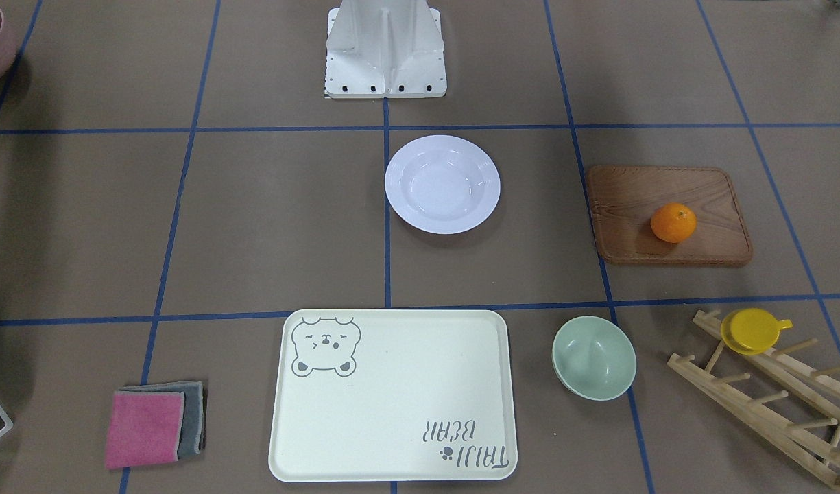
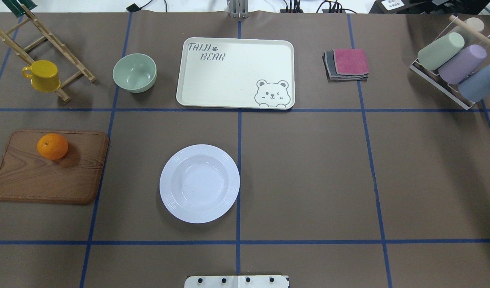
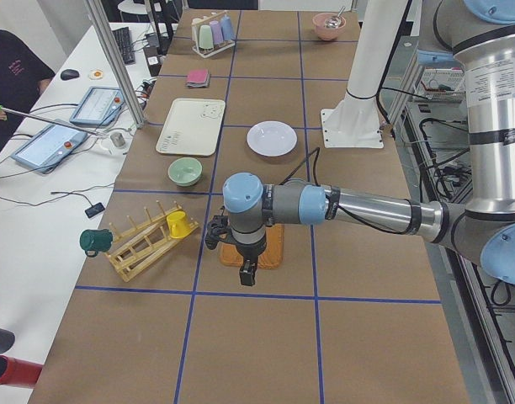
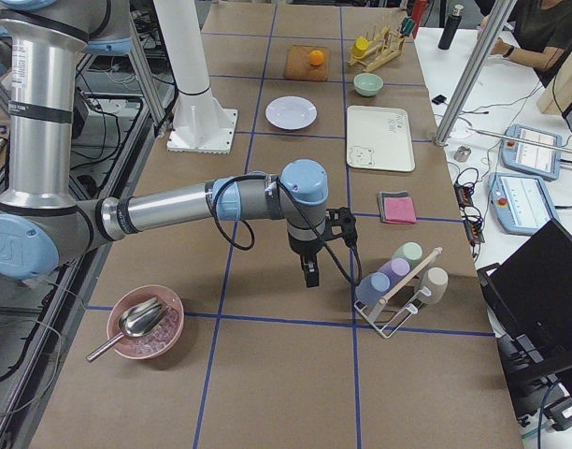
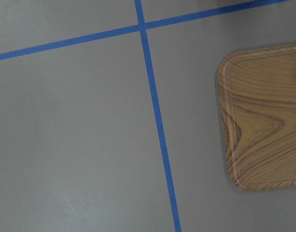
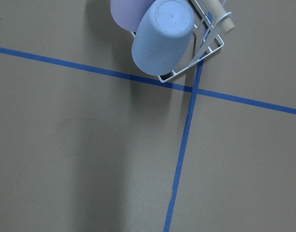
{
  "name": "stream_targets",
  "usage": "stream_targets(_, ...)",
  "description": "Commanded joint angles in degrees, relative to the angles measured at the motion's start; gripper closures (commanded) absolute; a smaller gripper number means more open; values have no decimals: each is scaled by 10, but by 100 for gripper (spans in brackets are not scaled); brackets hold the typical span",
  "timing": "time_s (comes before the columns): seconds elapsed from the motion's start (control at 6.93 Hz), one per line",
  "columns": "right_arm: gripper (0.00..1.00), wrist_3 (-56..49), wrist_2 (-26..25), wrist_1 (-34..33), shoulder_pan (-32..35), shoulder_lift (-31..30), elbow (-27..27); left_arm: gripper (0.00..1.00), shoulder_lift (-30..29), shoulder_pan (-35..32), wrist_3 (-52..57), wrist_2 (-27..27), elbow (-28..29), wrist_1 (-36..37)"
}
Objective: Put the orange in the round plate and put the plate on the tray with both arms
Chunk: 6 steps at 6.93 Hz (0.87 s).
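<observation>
Brown table (image 2: 309, 180) w/ blue tape grid carries: white plate (image 2: 199, 183) near ctr, cream tray (image 2: 235, 74) beyond it, green bowl (image 2: 134, 73) beside tray, wooden board (image 2: 49, 176) & peg rack (image 3: 138, 248) on robot's L, folded cloths (image 2: 347, 64), wire cup rack (image 2: 440, 87) & pink bowl (image 4: 141, 354) on R, robot's white base (image 1: 385, 62).

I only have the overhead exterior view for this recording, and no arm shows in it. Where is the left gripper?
Observer: The left gripper hangs above the table beside the wooden board, towards the table's left end.
Operator: And the right one?
Observer: The right gripper hangs near the racked blue cup, far from the round plate.
Operator: Is anything lying beyond my frame on that side?
Observer: A pink bowl with a metal scoop in it stands at the table's right end.
</observation>
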Motion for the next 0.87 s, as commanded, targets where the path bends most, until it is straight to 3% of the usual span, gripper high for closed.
stream_targets(0.0, 0, 3, 23, 0, 0, 4, 5, 1, -1, 1, 1, 1, 3, 0)
stream_targets(0.29, 0, 26, 87, 59, -8, 4, 0, 1, -1, 1, -3, 1, 0, 0)
stream_targets(0.43, 0, 128, 145, 112, -33, 4, 1, 1, -6, 2, -11, 1, -1, -2)
stream_targets(0.58, 0, 334, 172, 148, -87, 10, 3, 2, -13, 4, -26, 1, -3, -3)
stream_targets(0.72, 0, 422, 173, 296, -129, 22, 0, 2, -17, 6, -76, 1, -3, -34)
